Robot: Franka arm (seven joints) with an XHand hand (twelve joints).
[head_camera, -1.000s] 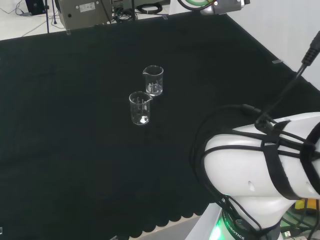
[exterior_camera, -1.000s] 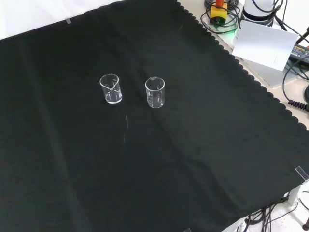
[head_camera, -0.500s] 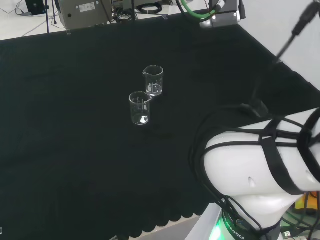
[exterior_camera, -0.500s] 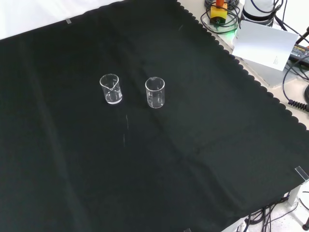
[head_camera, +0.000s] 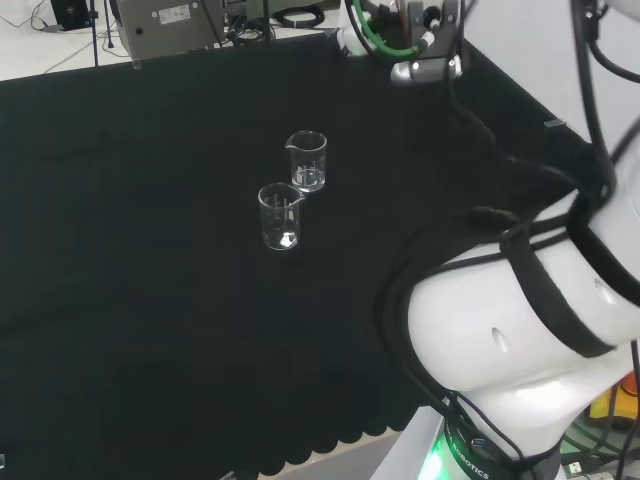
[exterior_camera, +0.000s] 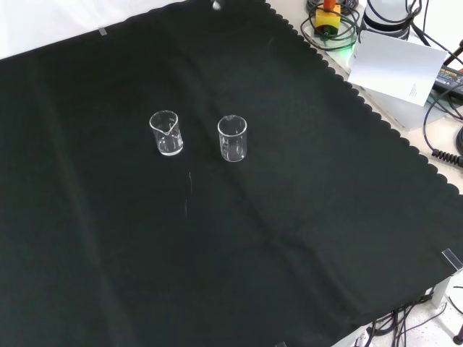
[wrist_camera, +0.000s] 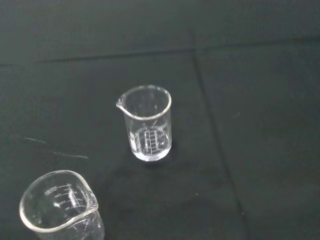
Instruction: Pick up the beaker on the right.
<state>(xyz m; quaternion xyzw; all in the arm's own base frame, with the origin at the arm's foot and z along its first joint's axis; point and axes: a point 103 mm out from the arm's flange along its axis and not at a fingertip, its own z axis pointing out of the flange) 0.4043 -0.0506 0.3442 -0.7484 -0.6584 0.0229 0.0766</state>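
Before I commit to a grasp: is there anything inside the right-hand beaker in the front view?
That beaker looks empty: the black cloth shows through its clear wall and base. A thin film of clear liquid could not be ruled out. The other beaker stands apart, to its left.

A black cloth with a scalloped edge covers the table. A 2nd clear glass stands upright on it. Past the cloth's edge lie a white card, black cables and a grey box.
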